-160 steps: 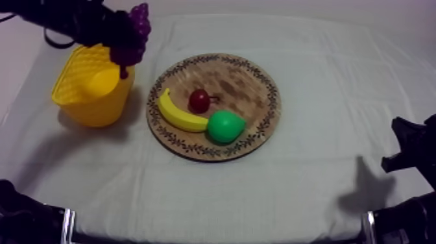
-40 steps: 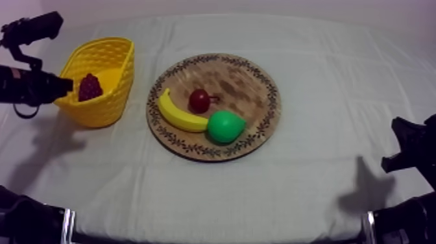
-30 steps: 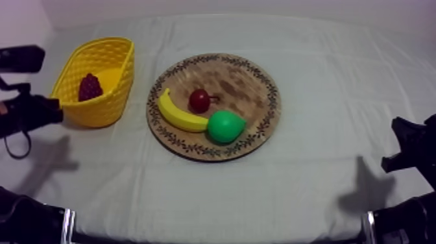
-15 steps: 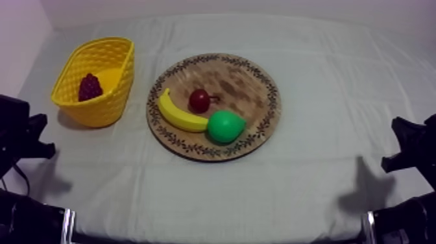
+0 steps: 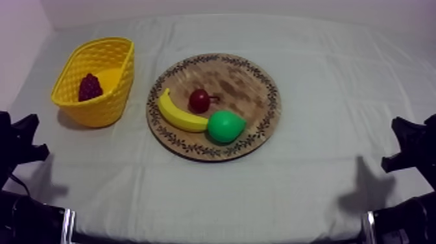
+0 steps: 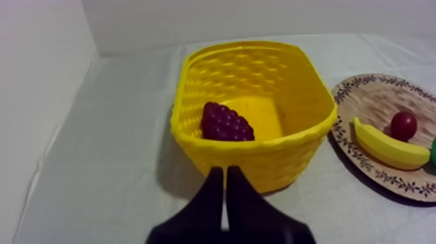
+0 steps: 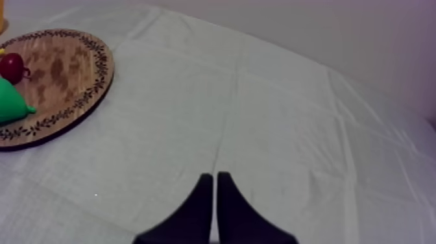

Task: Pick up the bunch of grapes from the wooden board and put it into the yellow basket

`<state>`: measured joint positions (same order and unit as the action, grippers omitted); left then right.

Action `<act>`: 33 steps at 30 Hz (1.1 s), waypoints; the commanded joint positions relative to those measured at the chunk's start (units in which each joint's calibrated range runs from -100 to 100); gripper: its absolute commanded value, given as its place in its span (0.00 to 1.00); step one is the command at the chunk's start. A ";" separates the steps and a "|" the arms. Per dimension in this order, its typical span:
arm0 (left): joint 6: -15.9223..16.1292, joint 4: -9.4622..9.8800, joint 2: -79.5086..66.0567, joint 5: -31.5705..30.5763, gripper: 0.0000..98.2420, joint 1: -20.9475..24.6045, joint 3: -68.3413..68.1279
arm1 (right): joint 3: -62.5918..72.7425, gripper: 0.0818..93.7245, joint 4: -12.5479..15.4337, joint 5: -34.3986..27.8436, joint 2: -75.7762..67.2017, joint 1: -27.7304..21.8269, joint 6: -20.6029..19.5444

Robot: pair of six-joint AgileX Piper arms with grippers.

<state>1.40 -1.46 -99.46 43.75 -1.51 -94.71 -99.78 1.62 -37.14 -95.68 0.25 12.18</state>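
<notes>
The purple bunch of grapes (image 5: 89, 87) (image 6: 224, 122) lies inside the yellow basket (image 5: 121, 58) (image 6: 272, 152) at the table's left. My left gripper (image 5: 26, 139) (image 6: 225, 174) is raised at the left edge, shut on nothing, its fingers together as a narrow wedge just short of the basket's near wall. The round wooden board (image 5: 240, 78) (image 6: 370, 97) (image 7: 61, 65) lies mid-table. My right gripper (image 5: 405, 146) (image 7: 215, 178) rests at the right edge over bare cloth, shut and holding nothing.
On the board lie a banana (image 5: 174, 115) (image 6: 388, 146), a small red fruit (image 5: 198, 100) (image 6: 403, 124) (image 7: 12, 67) and a green pear (image 5: 225, 126) (image 7: 10, 104). Bare cloth stretches in front of the board and to its right.
My left arm has drawn back from beside the basket to the table's lower left edge. The grapes have gone from my left gripper into the basket; the right arm has not moved.
</notes>
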 commanded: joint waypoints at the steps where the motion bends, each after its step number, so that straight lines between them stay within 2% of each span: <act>1: -0.59 0.30 -0.20 0.30 0.00 -0.04 -0.09 | 0.01 0.00 0.02 -0.04 0.00 -0.02 0.02; 9: -1.85 1.76 -0.35 1.07 0.00 -0.24 -0.06 | 0.01 0.00 0.02 -0.04 0.00 -0.02 0.01; 18: -1.72 1.79 -0.52 1.29 0.00 -1.32 -0.05 | 0.01 0.00 0.02 -0.04 0.00 -0.02 0.02; 33: -1.75 1.84 -0.39 1.30 0.00 0.19 -0.05 | 0.01 0.00 0.02 -0.04 0.00 -0.02 0.01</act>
<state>-0.31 0.37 -99.90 45.09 -1.51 -94.78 -99.78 1.62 -37.14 -95.68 0.25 12.14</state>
